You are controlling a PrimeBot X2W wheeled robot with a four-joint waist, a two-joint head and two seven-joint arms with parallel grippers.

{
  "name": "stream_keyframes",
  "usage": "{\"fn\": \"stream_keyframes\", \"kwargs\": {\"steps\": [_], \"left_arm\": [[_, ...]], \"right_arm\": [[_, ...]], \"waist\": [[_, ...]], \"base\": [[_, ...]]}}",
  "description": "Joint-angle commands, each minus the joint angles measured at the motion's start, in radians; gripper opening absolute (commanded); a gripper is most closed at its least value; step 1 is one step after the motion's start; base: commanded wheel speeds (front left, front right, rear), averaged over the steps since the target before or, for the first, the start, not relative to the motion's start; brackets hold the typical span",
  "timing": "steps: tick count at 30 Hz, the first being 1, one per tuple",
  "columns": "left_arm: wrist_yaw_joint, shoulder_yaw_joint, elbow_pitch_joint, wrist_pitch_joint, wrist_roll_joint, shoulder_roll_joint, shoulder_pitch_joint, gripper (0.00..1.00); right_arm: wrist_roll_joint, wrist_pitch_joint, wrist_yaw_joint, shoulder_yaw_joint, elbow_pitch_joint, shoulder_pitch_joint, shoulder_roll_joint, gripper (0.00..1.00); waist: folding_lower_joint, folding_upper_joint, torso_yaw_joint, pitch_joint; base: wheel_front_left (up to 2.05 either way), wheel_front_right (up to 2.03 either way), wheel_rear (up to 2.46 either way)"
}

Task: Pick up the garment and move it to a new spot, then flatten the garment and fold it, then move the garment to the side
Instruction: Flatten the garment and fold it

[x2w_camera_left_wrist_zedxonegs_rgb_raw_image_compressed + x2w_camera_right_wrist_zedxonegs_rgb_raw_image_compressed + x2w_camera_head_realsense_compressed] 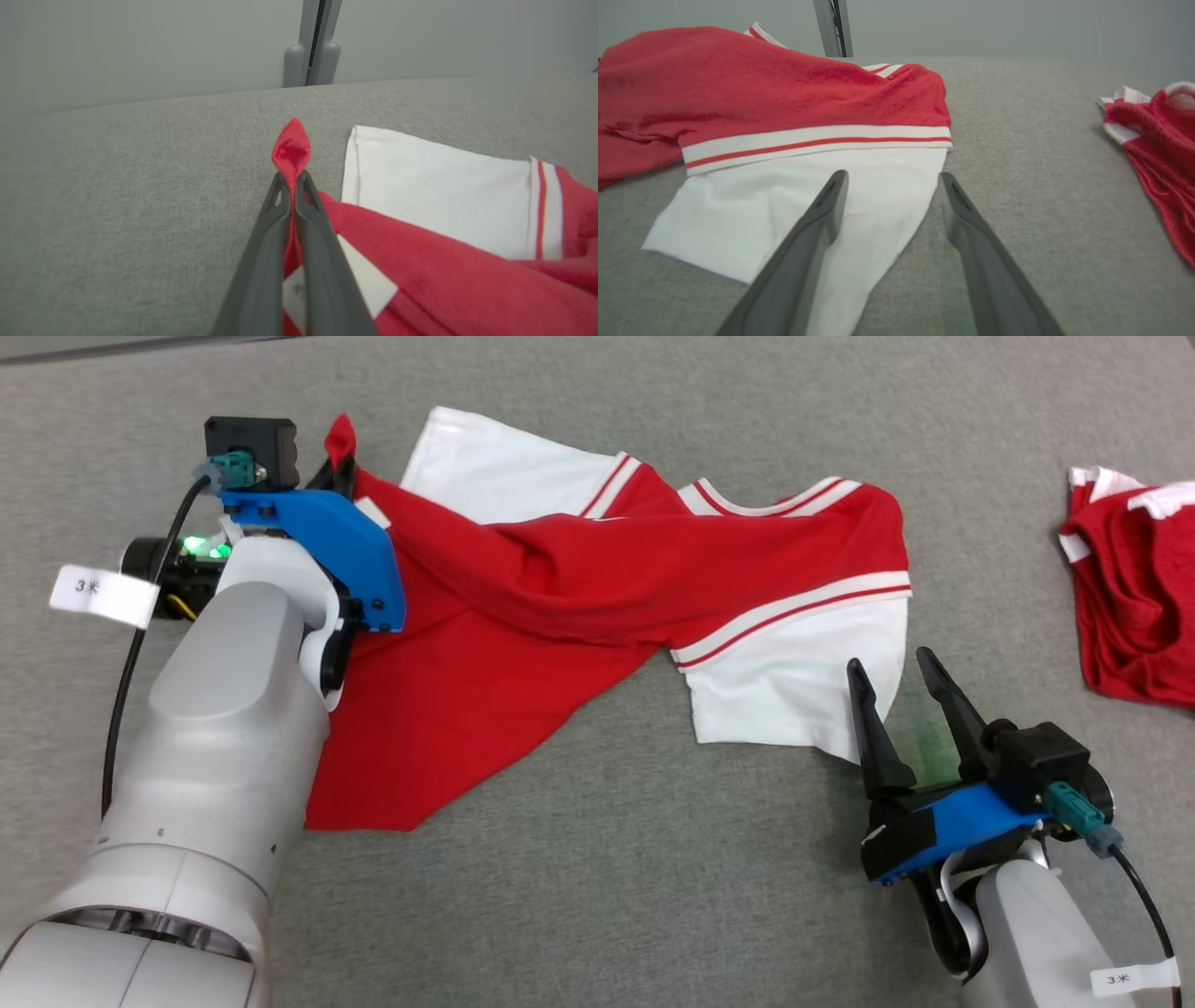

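One tiny corner of the garment (597, 588), mid-frame, is clamped in my left end effector (293, 182); my right end effector (890, 663) is apart. Pull hard and it may slip out.

Rising from bottom centre: right gripper (893, 177), two dark fingers (808, 242) spread apart, the left one over a white sleeve (738, 219). Across upper left: rumpled red garment (784, 88) (striped white-and-red band). At right edge: second red garment (1162, 154) on grey cloth surface (1041, 186).
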Motion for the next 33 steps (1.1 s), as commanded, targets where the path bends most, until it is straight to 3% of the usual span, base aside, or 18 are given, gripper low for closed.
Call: {"fn": "stream_keyframes", "kwargs": {"steps": [1, 6, 12, 24, 25, 26, 27, 28, 33], "left_arm": [[-0.007, -0.006, -0.018, -0.054, 0.0, -0.002, 0.009, 0.0], [-0.021, 0.002, -0.061, -0.194, -0.023, -0.023, 0.043, 0.0], [-0.024, 0.035, -0.194, -0.22, -0.037, -0.031, 0.142, 0.0], [0.028, 0.234, -0.654, -0.221, 0.017, -0.041, 0.738, 0.0], [0.033, 0.247, -0.675, -0.221, 0.021, -0.043, 0.78, 0.07], [0.04, 0.264, -0.691, -0.221, 0.025, -0.044, 0.824, 0.4], [0.046, 0.274, -0.701, -0.221, 0.018, -0.044, 0.865, 0.85], [0.056, 0.285, -0.714, -0.221, 0.008, -0.044, 0.9, 1.0], [0.108, 0.328, -0.782, -0.221, 0.018, -0.045, 1.015, 1.0]], "right_arm": [[-0.002, -0.003, 0.0, -0.01, 0.003, -0.003, -0.001, 1.0], [-0.01, -0.003, 0.0, -0.039, 0.018, 0.032, -0.001, 1.0], [-0.014, -0.003, 0.0, -0.059, 0.039, 0.08, -0.001, 1.0], [-0.001, -0.003, 0.0, -0.059, 0.085, 0.206, -0.001, 1.0], [0.002, -0.003, 0.0, -0.057, 0.086, 0.214, -0.001, 1.0], [0.004, -0.003, 0.0, -0.054, 0.088, 0.221, -0.001, 1.0], [0.004, -0.003, 0.0, -0.05, 0.09, 0.229, -0.001, 1.0], [0.005, -0.003, 0.0, -0.046, 0.093, 0.236, -0.001, 1.0], [0.017, -0.003, 0.0, -0.026, 0.095, 0.258, -0.001, 1.0]], "waist": [[-0.0001, 0.0, 0.014, -0.012], [-0.0001, 0.0, 0.077, -0.076], [-0.0001, 0.0, 0.142, -0.156], [-0.0001, 0.0, 0.215, -0.334], [-0.0001, 0.0, 0.217, -0.344], [-0.0001, 0.0, 0.218, -0.354], [-0.0001, 0.0, 0.219, -0.365], [-0.0001, 0.0, 0.219, -0.374], [-0.0001, 0.0, 0.214, -0.41]], "base": [[0.0, 0.0, 0.0], [0.0, 0.0, 0.0], [0.0, 0.0, 0.0], [0.0, 0.0, 0.0], [0.0, 0.0, 0.0], [0.0, 0.0, 0.0], [0.0, 0.0, 0.0], [0.0, 0.0, 0.0], [0.0, 0.0, 0.0]]}}
